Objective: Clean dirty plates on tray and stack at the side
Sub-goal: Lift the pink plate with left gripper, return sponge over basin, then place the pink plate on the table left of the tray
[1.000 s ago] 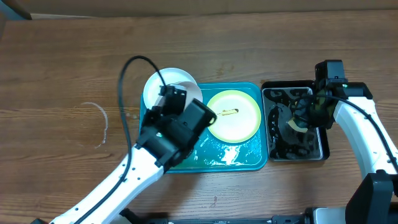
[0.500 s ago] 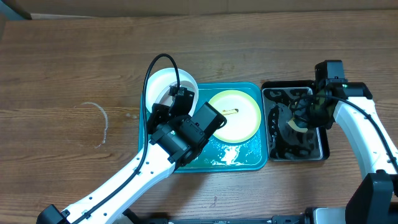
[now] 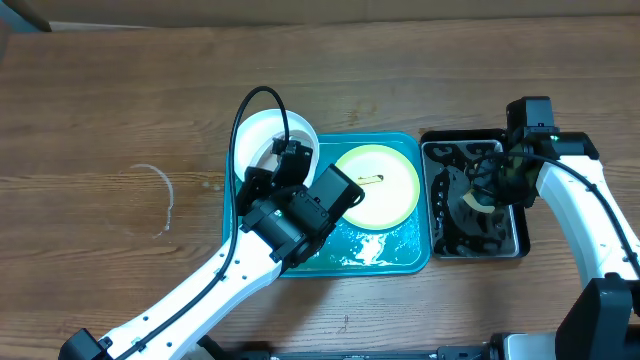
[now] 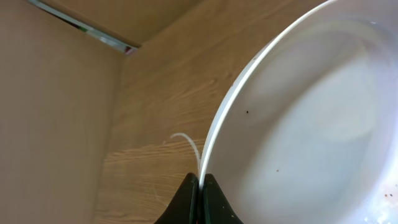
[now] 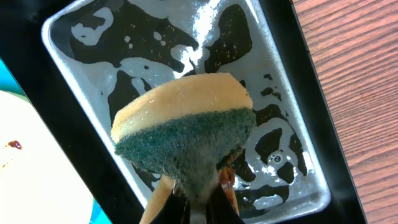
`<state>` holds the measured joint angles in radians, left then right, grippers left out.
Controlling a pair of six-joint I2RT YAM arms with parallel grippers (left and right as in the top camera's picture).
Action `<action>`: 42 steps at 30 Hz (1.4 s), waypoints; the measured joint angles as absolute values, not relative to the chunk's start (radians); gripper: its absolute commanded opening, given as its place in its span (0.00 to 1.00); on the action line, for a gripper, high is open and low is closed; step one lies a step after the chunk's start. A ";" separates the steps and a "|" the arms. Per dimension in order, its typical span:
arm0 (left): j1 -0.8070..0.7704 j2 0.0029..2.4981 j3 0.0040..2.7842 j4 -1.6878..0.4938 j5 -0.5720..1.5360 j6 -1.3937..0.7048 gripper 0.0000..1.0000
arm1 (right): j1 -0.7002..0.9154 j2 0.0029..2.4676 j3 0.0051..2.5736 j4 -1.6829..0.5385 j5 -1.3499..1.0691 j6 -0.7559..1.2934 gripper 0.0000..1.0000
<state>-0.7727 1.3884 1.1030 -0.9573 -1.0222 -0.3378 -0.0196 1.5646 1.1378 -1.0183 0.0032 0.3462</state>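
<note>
While your left hand (image 4: pixel 199 179) is clamped on the rim of a white plate (image 4: pixel 298 124) at the tray's (image 3: pixel 400 256) far-left corner, the yellow-green plate (image 3: pixel 390 200) lies on the tray and your right hand (image 5: pixel 198 190) pinches a sponge (image 5: pixel 186 130) above the black tub (image 5: pixel 292 168) beside it.

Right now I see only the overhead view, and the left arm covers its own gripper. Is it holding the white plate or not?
Observer: Yes. In the left wrist view the left gripper is shut on the thin rim of the white plate.
Operator: And the other arm, what does it carry?
Observer: The right gripper is shut on a sponge, which is yellow on one face and green on the other.
Operator: Is there water below it?
Observer: Yes. The right wrist view shows patches of foamy water on the floor of the black tub.
</note>
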 measured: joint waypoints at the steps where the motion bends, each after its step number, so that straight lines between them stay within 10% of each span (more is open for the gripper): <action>1: -0.773 1.388 1.103 -0.962 -1.018 -0.339 0.04 | -0.020 1.565 1.138 -1.018 0.003 0.347 0.04; 12: -0.709 1.388 1.103 -1.013 -0.862 -0.375 0.04 | -0.020 1.565 1.137 -1.025 0.003 0.346 0.04; 32: 0.357 1.391 1.211 -0.945 -0.227 -0.387 0.04 | -0.020 1.565 1.137 -1.032 0.003 0.342 0.04; 42: 0.578 1.603 1.211 -0.882 -0.101 -0.410 0.04 | -0.020 1.565 1.137 -1.036 0.003 0.340 0.04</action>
